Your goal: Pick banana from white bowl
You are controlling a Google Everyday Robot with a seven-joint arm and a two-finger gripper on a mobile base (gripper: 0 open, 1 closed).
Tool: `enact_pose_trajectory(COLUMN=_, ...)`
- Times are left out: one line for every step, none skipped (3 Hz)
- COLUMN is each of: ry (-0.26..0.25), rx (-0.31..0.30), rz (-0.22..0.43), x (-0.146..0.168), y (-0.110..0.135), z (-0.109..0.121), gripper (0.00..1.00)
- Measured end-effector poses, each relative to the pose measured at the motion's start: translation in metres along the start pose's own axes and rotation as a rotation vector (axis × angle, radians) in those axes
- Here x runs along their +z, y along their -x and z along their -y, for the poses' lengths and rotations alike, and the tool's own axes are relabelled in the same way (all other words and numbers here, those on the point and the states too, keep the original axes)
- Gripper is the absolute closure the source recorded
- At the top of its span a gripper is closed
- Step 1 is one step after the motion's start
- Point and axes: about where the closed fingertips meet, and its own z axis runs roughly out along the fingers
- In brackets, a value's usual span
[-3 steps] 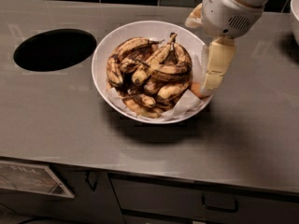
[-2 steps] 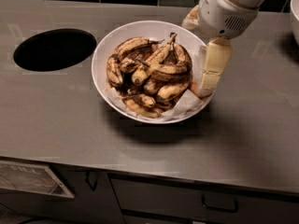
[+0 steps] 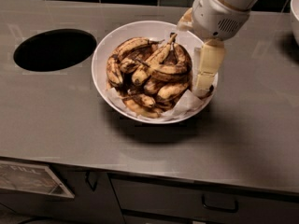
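Grey metal worktop (image 3: 56, 120) carries the white bowl (image 3: 103, 55), and the bowl is heaped with overripe bananas on crumpled white paper (image 3: 189, 104). The end effector (image 3: 204, 80) hangs tip-down at the right side of the bowl, with its lower end just inside the rim, beside the heap and on the paper side of it. It is fully open, and nothing shows as held in it.

The banana (image 3: 170, 70) that looks nearest to you lies on top of the heap, just to the left of the end effector. Its long axis runs roughly left to right, with a slight curve. The thin dark stem points left and a little far, away from the end effector, while the blunt end faces right, towards it. So your coming move is probably a short shift to the left, then down onto the body of the fruit, closing across that left-right axis rather than along it.

Other bananas press against it on the near and far sides, so expect a crowded grasp. A round dark opening (image 3: 53, 54) sits in the worktop well to the left of the bowl.
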Motion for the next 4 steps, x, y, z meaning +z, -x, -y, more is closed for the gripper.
enact_pose_trajectory(ry=0.005, rx=-0.023, rz=0.015, x=0.005, y=0.005, z=-0.001, gripper=0.00)
enact_pose_trajectory(ry=0.007, rx=-0.050, rz=0.030, x=0.009, y=0.008, z=-0.004, gripper=0.05)
enact_pose_trajectory(ry=0.012, rx=-0.053, rz=0.043, x=0.011, y=0.005, z=-0.009, gripper=0.24)
enact_pose_trajectory(ry=0.015, rx=-0.057, rz=0.048, x=0.012, y=0.004, z=-0.012, gripper=0.33)
